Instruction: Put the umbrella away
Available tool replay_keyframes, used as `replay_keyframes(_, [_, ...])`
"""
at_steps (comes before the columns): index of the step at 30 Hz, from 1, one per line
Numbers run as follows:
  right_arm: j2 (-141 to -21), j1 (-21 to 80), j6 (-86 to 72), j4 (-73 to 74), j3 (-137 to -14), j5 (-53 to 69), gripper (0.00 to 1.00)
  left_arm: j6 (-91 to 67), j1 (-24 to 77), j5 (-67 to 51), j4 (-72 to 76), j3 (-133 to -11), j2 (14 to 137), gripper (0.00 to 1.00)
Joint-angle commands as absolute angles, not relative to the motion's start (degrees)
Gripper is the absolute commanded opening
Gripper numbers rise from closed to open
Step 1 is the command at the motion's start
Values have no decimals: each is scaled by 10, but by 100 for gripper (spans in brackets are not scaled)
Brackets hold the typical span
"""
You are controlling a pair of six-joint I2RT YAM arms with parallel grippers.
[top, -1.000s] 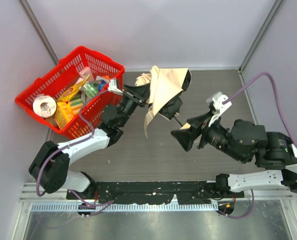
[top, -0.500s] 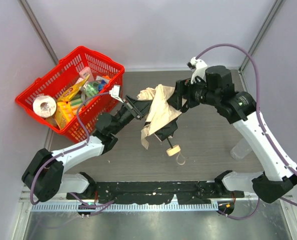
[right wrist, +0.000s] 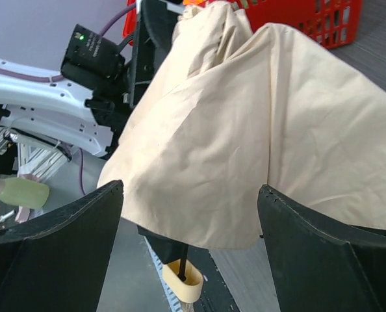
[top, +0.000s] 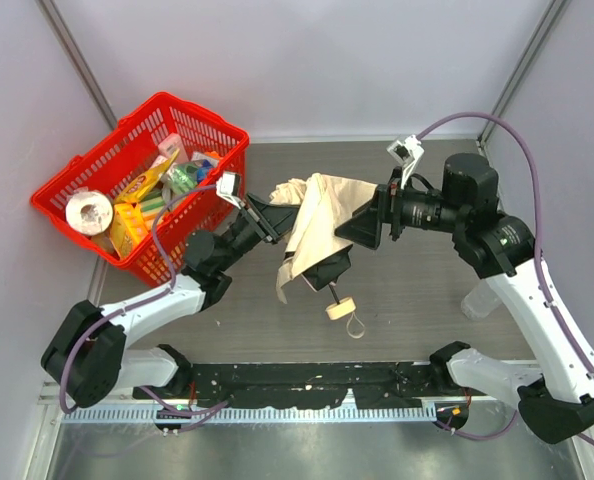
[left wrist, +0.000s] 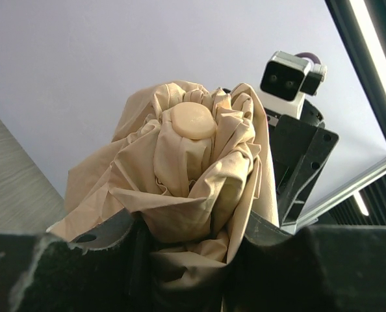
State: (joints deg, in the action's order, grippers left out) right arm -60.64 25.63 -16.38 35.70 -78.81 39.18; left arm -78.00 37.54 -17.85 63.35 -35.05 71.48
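Umbrella [top: 327, 200] top clamped in left gripper [top: 280, 213]; right gripper [top: 362, 228] spread wide, nothing held (canopy just ahead). Risk: fabric snagged on closing, bundle pulled fr. left grip.

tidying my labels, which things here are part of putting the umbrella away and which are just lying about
Job in hand: beige fabric folding umbrella; left tool, clamped on its bunched top; right tool, open, facing the canopy.
Lying about: red plastic mesh basket; white paper roll and yellow packet inside it.
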Motion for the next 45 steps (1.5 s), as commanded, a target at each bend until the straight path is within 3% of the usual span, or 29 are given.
replay_keyframes(1, [-604,254,-175,324,-771,446,88,-818,368,-194,735,-359,724,0])
replay_keyframes(9, [-619,259,-269,168,-710,504,88,-816,368,-210,723,-373,722,0])
replay_keyframes(15, [-639,329,-269,149,-694,444,88,-812,372,-211,712,-376,723,0])
replay_keyframes(19, [-657,377,-253,151,-696,367,84,-808,381,-198,706,-372,724,0])
replay_keyframes(25, [-683,430,-210,185,-719,291,66,-771,403,-157,647,-365,701,0])
replay_keyframes(36, [-702,482,-200,219,-740,211,71,-686,433,-102,548,-355,653,0])
replay_keyframes(45, [-734,508,-183,185,-722,201,58,-702,471,-34,620,-324,654,0])
